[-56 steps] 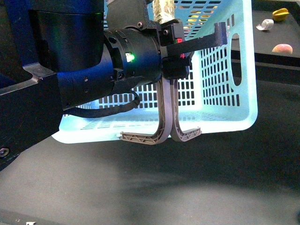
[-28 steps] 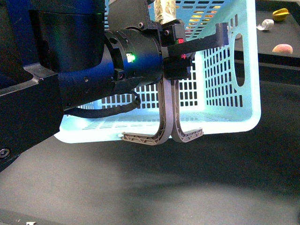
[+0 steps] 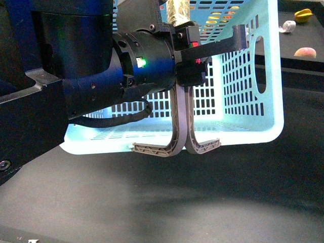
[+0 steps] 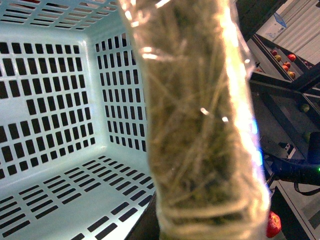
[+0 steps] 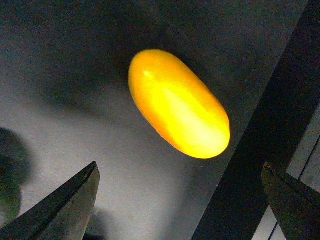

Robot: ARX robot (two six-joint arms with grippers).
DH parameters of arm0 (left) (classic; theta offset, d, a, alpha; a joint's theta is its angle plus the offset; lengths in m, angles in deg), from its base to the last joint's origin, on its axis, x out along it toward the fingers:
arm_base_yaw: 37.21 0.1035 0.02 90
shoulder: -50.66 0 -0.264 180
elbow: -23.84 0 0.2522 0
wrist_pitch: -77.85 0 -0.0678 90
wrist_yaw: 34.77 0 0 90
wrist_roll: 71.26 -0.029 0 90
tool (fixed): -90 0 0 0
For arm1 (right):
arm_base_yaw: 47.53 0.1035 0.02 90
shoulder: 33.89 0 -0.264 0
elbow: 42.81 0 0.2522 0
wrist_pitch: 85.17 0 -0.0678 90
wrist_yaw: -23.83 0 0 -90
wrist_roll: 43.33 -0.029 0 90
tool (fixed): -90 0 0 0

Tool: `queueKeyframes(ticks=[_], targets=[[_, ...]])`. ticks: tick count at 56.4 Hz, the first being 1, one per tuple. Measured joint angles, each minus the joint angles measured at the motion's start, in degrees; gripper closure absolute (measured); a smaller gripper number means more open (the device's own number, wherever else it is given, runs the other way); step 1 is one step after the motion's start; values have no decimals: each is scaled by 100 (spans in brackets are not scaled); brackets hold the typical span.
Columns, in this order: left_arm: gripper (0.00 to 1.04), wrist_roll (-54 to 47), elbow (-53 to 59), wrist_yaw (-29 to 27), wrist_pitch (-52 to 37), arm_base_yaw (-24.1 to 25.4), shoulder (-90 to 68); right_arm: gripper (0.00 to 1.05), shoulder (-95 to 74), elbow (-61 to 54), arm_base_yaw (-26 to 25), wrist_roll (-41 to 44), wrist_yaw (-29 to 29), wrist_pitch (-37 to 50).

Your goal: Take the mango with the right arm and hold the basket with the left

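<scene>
Bulky black and blue left arm (image 3: 91, 86) reaching in from the left with a green light lit on its wrist, left tool (image 3: 178, 147) pointing down, pale ribbed fingers (image 3: 174, 121) pressed together, tips curling outward, right tool (image 5: 180, 200) spread wide, dark fingertips (image 5: 65, 210) far apart.

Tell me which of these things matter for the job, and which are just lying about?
Job: smooth oval yellow mango; turquoise slotted plastic basket; left gripper; right gripper.
Lying about: small yellow fruit; round peach-coloured fruit; crumpled white scrap.
</scene>
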Motion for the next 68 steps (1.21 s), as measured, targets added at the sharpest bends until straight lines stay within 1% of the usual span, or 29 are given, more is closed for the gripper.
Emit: queueKeyframes(ticks=[10,28,42,54,68], targets=[[100,0,0,0,0,-2,0,8,-284,555,-103,26,-9,-391],[100,0,0,-2,0,0,0,8,-769,1172,-35,-50,11,-879],[100,-2,0,-4,0,0,0,8,-1108,1543,-77,-313,-39,-949],[100,7,0,-2,0,0,0,8,-1419,2087,-125,-516,-127,-960],[100,9,0,-2,0,0,0,8,-1694,2400,-166,-678,-402,-1051]])
